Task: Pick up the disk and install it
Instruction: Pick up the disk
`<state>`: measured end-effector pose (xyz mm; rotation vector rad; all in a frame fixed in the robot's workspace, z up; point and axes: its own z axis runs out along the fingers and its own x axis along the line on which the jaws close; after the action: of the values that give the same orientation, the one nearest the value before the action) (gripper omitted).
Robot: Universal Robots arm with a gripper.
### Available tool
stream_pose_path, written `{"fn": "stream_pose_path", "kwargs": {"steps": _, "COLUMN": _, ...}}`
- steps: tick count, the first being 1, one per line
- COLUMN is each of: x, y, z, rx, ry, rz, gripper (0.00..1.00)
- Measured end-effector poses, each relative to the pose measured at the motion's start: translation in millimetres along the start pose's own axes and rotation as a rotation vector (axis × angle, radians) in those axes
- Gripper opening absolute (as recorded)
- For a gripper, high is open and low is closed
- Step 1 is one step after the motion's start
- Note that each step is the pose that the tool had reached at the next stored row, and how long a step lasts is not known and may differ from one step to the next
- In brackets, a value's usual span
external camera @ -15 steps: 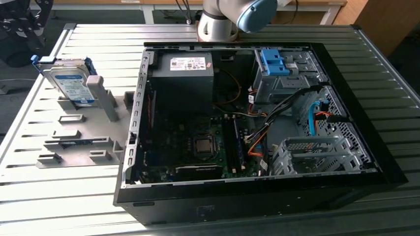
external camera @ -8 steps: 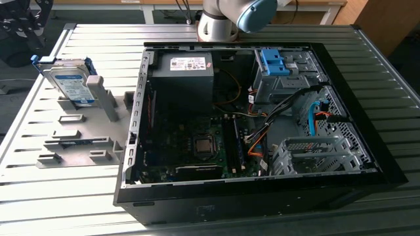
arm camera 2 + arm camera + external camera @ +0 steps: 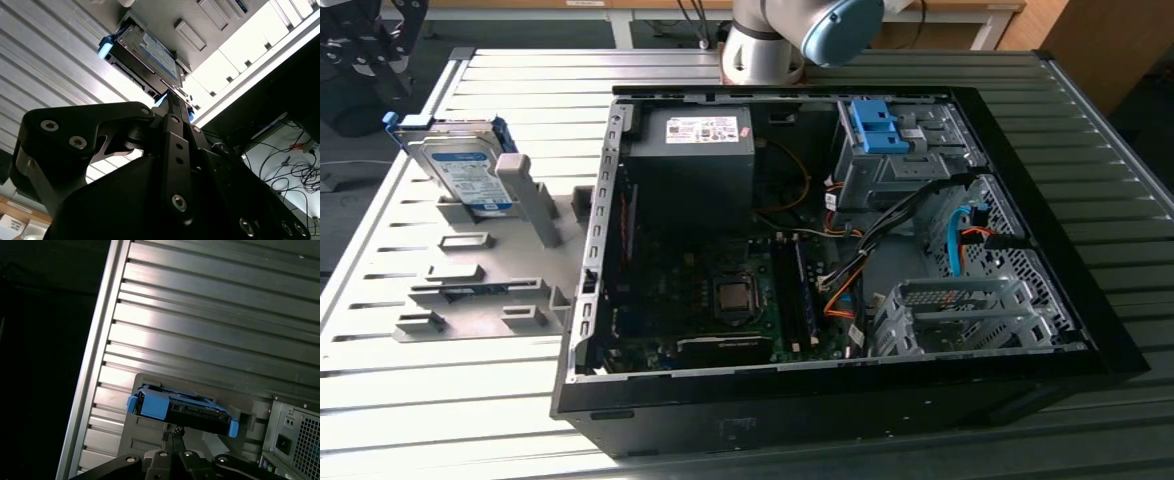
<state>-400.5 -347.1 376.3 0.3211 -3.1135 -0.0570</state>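
Note:
The disk [image 3: 460,170] stands on edge in a grey slotted holder [image 3: 520,200] on the table, at the exterior view's left, beside the open computer case [image 3: 1101,330]. It is silver with a white-and-blue label and a blue frame. Both wrist views look along my gripper toward the disk [image 3: 185,412] [image 3: 145,57]. My gripper [image 3: 173,434] [image 3: 172,97] hangs a short way off the disk's edge, apart from it. Its fingers look pressed together with nothing between them.
The case lies open with the motherboard, cables, a grey power supply [image 3: 694,140], a blue clip [image 3: 878,125] in the upper bay and a metal drive cage [image 3: 961,310]. The arm's base [image 3: 767,45] stands behind the case. The holder plate [image 3: 480,290] has several empty brackets.

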Motion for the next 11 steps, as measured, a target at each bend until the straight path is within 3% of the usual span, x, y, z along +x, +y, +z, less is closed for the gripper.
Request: {"fn": "stream_pose_path", "kwargs": {"steps": 11, "x": 0.0, "y": 0.0, "z": 0.0, "rx": 0.0001, "ry": 0.0005, "rz": -0.016, "gripper": 0.11}}
